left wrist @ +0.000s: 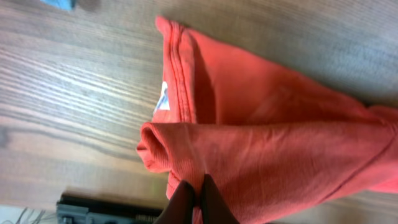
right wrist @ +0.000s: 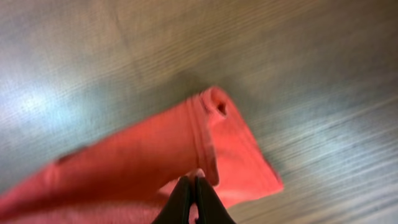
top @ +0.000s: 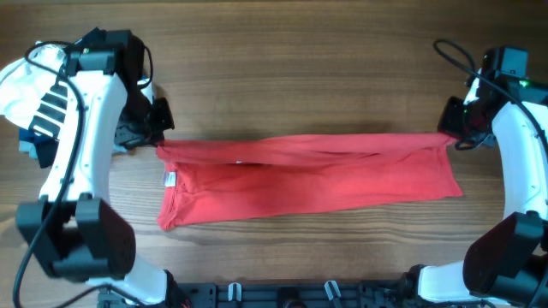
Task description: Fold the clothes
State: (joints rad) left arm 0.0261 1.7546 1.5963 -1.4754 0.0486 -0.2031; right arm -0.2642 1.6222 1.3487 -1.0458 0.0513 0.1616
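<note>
We've got the red T-shirt (top: 308,175) lying in a long band across the middle of the worktop (top: 291,77), its upper edge drawn taut between the two arms. The left end effector (left wrist: 198,188) is pinched tight on a fold at the collar end, frame left, and the right end effector (right wrist: 194,185) is clamped by the hem corner, frame right. We judge it light, soft, floppy cotton that sags wherever unsupported, so doubled seams and corners look like the surest holds.
</note>
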